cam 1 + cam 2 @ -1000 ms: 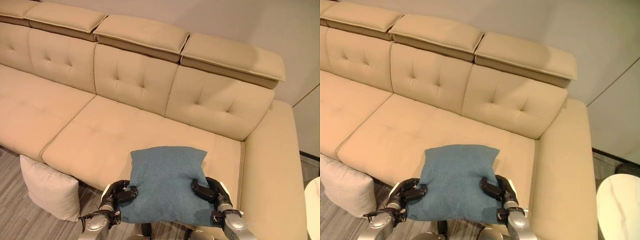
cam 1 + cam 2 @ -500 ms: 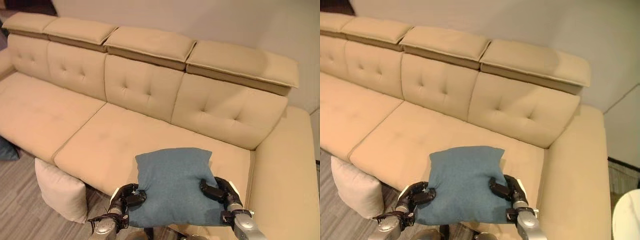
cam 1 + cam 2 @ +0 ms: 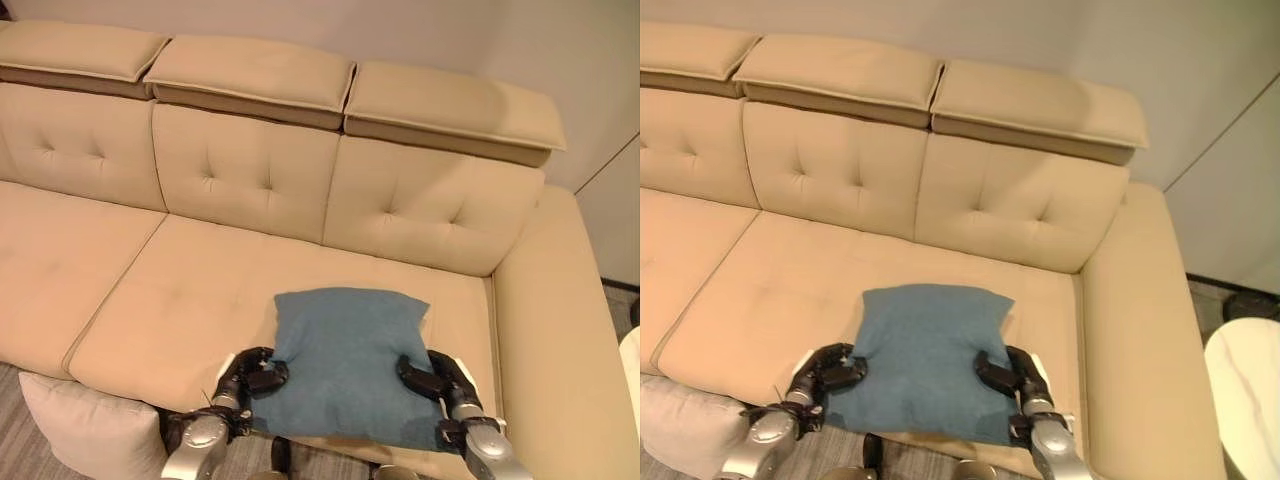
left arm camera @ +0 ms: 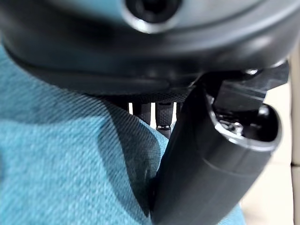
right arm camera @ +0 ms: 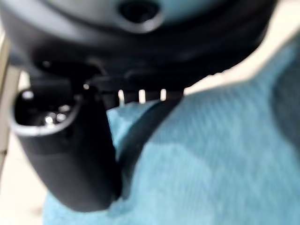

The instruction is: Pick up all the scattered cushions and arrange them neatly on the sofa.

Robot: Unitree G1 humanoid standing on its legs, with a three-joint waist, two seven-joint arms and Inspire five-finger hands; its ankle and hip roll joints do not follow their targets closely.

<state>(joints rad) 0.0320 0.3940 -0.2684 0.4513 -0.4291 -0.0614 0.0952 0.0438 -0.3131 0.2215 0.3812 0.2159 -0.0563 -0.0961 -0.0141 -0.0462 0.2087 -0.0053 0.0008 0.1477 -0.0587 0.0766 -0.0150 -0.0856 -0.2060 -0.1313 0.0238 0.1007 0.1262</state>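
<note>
At the lower left corner of the left eye view, a cream square fabric cushion (image 3: 85,432) sits on the grey floor (image 3: 10,440), leaning against the front of the sofa. Just to its right, the robot's left arm rises from the bottom edge, and its dark left hand (image 3: 250,372) is turned inward, fingers and thumb curled onto the left edge of a blue-teal square fabric cushion (image 3: 350,360). In the left wrist view the thumb (image 4: 206,173) presses down into the teal cloth, pinching it against the fingers behind.

The blue-teal cushion lies low in the centre of the frame, held between both hands, its far part over the front of the seat of a long beige tufted upholstered sofa (image 3: 240,190) and its near edge hanging past the seat's front. The sofa spans the whole upper frame, with buttoned back cushions and flat headrests along the top.

To the right, the right arm comes up from the bottom edge, and the dark right hand (image 3: 432,376) mirrors the left, fingers and thumb clamped on the cushion's right edge. The sofa's broad armrest runs down the right side. A white round tabletop (image 3: 1250,390) shows at the lower right edge.
</note>
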